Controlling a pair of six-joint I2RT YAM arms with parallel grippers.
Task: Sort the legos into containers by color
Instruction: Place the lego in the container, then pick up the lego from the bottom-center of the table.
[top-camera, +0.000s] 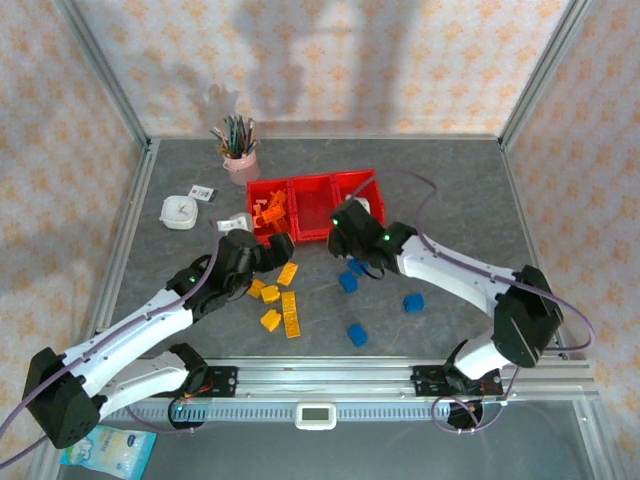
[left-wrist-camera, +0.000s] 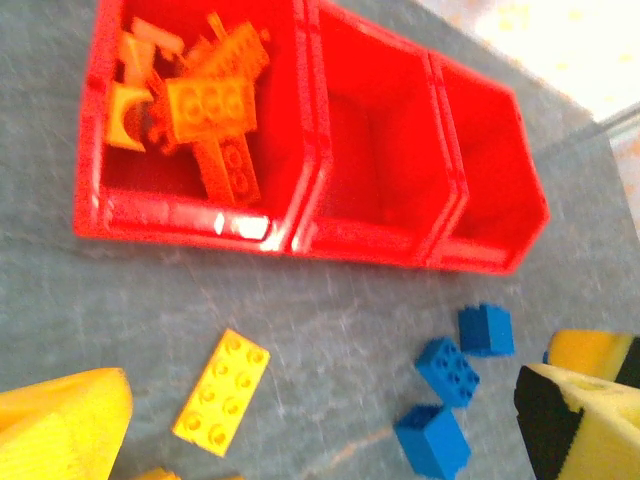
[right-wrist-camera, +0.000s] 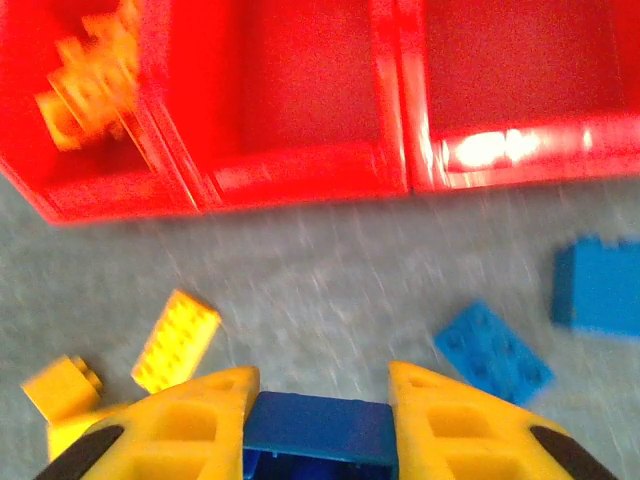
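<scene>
Three joined red containers (top-camera: 312, 208) stand mid-table; the left bin holds several orange legos (left-wrist-camera: 205, 105), while the middle and right bins show bare red floors. Just in front of the bins, my right gripper (right-wrist-camera: 320, 400) is shut on a blue lego (right-wrist-camera: 320, 432), held off the table between its yellow fingers (right-wrist-camera: 190, 425). My left gripper (left-wrist-camera: 320, 430) hangs open over a flat yellow lego (left-wrist-camera: 222, 392), which lies on the table well below its spread fingers. Loose blue legos (top-camera: 348, 282) and yellow legos (top-camera: 291, 314) lie on the grey table in front of the bins.
A pink cup of pens (top-camera: 240, 160) stands behind the bins. A white round object (top-camera: 180, 211) and small cards (top-camera: 203, 191) lie at the back left. Metal frame posts edge the table, and a rail (top-camera: 320, 378) runs along its near side.
</scene>
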